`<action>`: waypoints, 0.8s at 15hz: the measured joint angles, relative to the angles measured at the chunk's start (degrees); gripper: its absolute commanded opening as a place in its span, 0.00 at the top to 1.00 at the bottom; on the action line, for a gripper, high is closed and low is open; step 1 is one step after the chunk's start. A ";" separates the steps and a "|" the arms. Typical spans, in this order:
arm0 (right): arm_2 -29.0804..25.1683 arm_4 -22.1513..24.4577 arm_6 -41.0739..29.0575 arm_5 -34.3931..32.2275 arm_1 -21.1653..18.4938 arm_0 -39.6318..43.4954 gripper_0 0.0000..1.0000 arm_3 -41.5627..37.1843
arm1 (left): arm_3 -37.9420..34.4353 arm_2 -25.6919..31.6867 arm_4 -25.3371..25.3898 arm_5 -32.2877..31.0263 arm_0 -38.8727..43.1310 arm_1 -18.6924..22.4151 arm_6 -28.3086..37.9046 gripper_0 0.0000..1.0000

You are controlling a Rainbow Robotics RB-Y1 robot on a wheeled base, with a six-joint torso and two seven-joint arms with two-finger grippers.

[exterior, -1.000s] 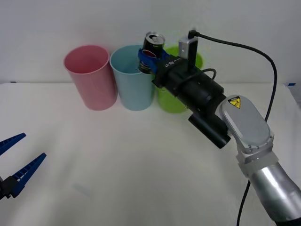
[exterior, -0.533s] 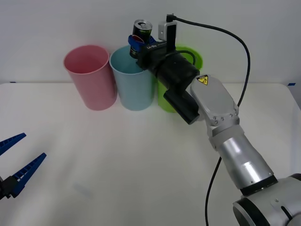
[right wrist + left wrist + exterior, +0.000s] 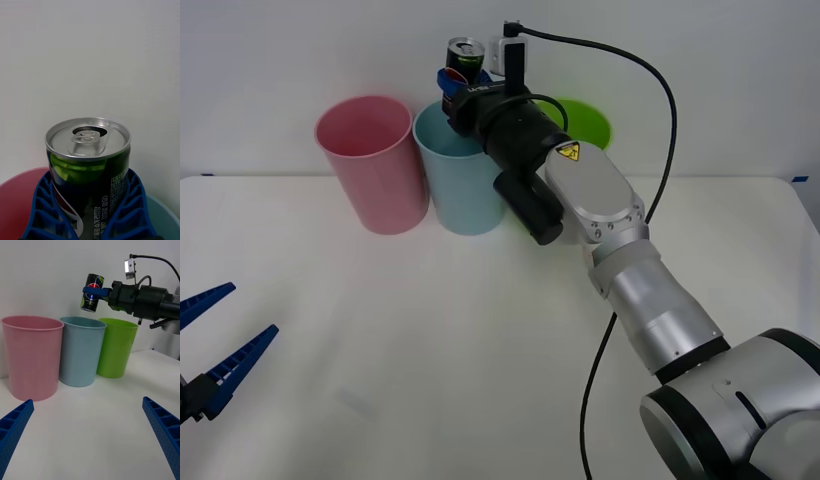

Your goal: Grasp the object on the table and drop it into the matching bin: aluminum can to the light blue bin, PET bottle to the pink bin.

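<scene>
Can (image 3: 464, 55) now over light blue bin (image 3: 463, 185)

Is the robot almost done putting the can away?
Almost! Picking up is done: the right hand is shut on the can, up off the table. It holds it above the light blue bin. Left to do: let go so it drops in. The left hand waits open.

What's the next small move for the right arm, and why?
Probably open the right gripper and release. It holds the aluminum can upright in the air, and the left wrist view shows the can above the mouth of the light blue bin, clear of the pink bin. A slight lowering first might reduce bounce. The left gripper waits open.
</scene>
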 measured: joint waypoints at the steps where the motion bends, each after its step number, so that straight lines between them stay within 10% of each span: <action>1: 0.05 0.05 0.10 0.04 0.04 -0.02 1.00 0.03 | 0.00 0.00 0.00 0.00 0.00 0.00 0.00 0.00; 5: 0.06 0.06 0.31 0.03 0.00 0.03 1.00 0.04 | 0.00 0.00 0.00 0.00 0.00 0.00 0.00 0.00; 6: 0.06 0.06 0.30 0.03 -0.01 0.04 0.71 0.04 | 0.00 0.00 0.00 0.00 0.00 0.00 0.00 0.00; 7: 0.06 0.07 0.34 0.03 -0.01 0.04 0.07 0.04 | 0.00 0.00 0.00 0.00 0.00 0.00 0.00 0.00; 12: 0.01 0.15 0.89 0.02 -0.01 0.04 0.00 0.04 | 0.00 0.00 0.00 0.00 0.00 0.00 0.00 0.00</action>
